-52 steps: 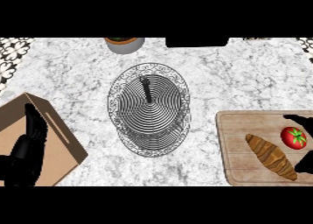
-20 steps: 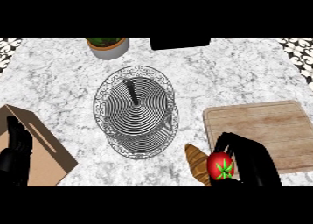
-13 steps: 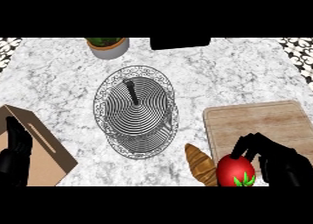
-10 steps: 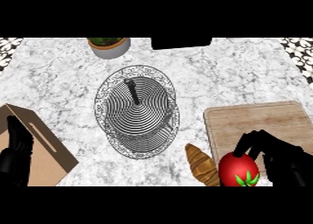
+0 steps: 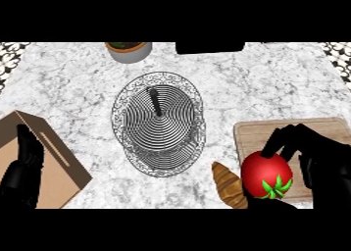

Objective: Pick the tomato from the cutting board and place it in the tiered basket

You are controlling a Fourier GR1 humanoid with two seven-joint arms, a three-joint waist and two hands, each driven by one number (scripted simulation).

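Black left hand (image 5: 23, 169), far left: fingers straight and relaxed, pointing up, holding nothing, resting over the brown cardboard box (image 5: 52, 166) at the counter's lower left corner. Marble counter (image 5: 280, 93), white with grey veining, carries the rest. Tiered basket (image 5: 160, 122), centre: wire rings with a scrolled rim and a dark centre post (its lower tier peeks out below), nothing in it. Grey pot (image 5: 129, 50) behind it at the far edge, beside a dark block (image 5: 210, 47). Croissant (image 5: 230, 186), golden brown, lower centre-right, just left of the tomato (image 5: 266, 175). Tomato: glossy red, green calyx facing the camera, at the left edge of the wooden cutting board (image 5: 309, 137); possibly lifted, hard to tell. Right hand (image 5: 327, 159), far right: fingers curled round the tomato's upper right side, fingertips on its top.
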